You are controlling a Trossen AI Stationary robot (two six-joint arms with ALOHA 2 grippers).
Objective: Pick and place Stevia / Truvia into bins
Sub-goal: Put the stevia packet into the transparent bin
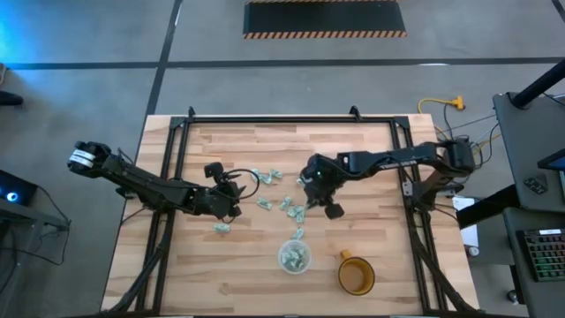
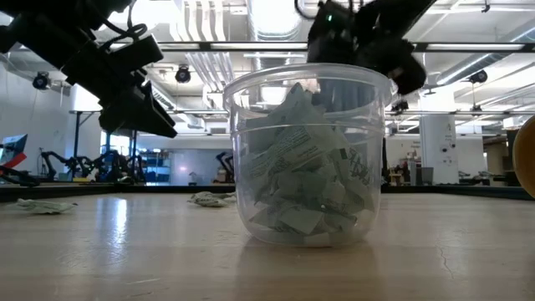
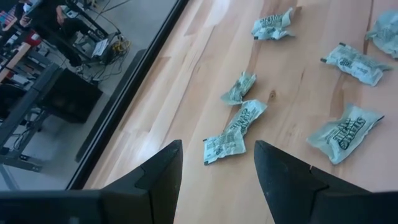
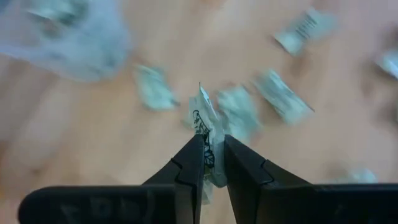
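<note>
Several pale green and white sachets (image 1: pixel 284 205) lie loose on the wooden table between the two grippers; one (image 1: pixel 221 228) lies apart toward the near left. The clear plastic cup (image 1: pixel 294 257) stands near the front middle with several sachets inside it (image 2: pixel 305 180). My right gripper (image 1: pixel 306 208) hovers over the loose sachets, just beyond the cup, and is shut on one sachet (image 4: pixel 208 124). My left gripper (image 3: pixel 217 168) is open and empty, above the table at the left of the pile (image 1: pixel 233 188), with a sachet (image 3: pixel 224 144) just ahead of its fingertips. My right gripper pinches one sachet between its two fingers, which point down at the table. The sachet's crumpled end (image 4: pixel 204 106) sticks out past the fingertips. The sachet stands on edge in the hold and looks clear of the table.
An amber-orange mug (image 1: pixel 356 275) stands to the right of the cup near the front edge. A black frame (image 1: pixel 177 159) runs along the table's left, far and right sides. Bare wood (image 1: pixel 397 238) lies at the front right and front left.
</note>
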